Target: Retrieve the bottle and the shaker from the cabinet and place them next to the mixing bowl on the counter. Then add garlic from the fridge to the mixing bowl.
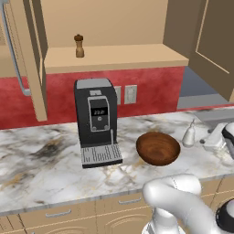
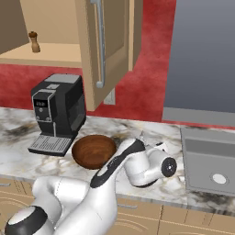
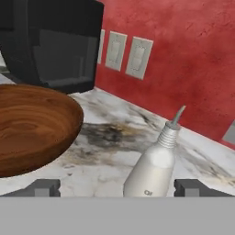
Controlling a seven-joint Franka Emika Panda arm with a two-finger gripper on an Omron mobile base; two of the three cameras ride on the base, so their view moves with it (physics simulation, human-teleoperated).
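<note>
Bottle (image 3: 153,167) stands low centre on the counter (image 3: 105,156), right of the bowl (image 3: 32,128). Claw (image 3: 117,188) wide open, empty, straddling it. Looks light, slick, tippy; you'd grip the rounded body, not the neck.

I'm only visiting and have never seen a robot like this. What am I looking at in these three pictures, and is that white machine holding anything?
It is a white robot arm in a computer-drawn kitchen. Two pictures come from cameras behind the arm, one to its left and one to its right. The third comes from a camera on its hand.

On the marble counter stand a black coffee machine, a wooden mixing bowl and a small white bottle. In the hand view the gripper has one finger tip on each side of the bottle, with a gap on both sides, so it is open and holds nothing. The bottle stands upright on the counter beside the bowl.

Above, in the open wall cabinet, a brown shaker waits on the shelf.
</note>
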